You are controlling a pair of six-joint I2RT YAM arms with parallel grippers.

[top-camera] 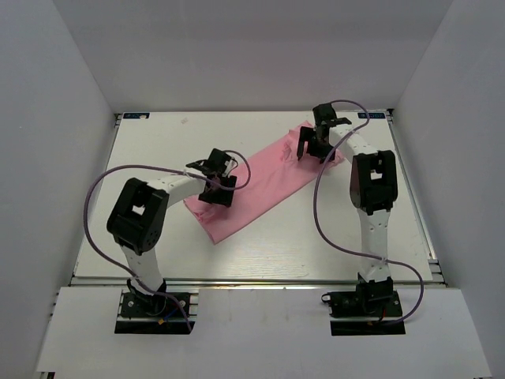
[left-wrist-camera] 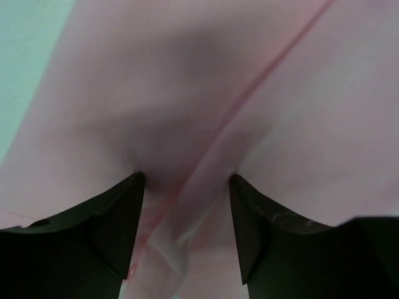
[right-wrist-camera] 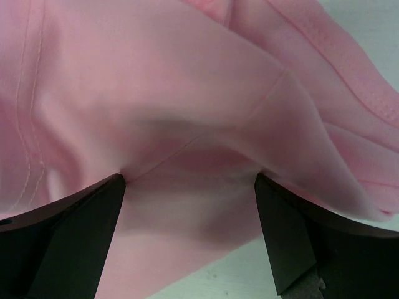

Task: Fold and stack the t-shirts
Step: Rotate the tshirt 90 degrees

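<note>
Fingers point(left-wrist-camera: 112, 218) apart on both your left gripper point(left-wrist-camera: 186, 175) and right gripper point(right-wrist-camera: 189, 177), pink fabric between them.
The t-shirt point(top-camera: 260, 189) lies as a diagonal strip on the table point(top-camera: 158, 142), a gripper toward each end.

The left gripper point(left-wrist-camera: 184, 187) holds its dark fingers point(left-wrist-camera: 115, 218) spread apart, close over the pink t-shirt point(left-wrist-camera: 299, 112). A soft ridge of cloth lies between the fingertips, and its seam runs away past the right one. Pale table point(left-wrist-camera: 25, 43) shows beyond the left finger.
</note>
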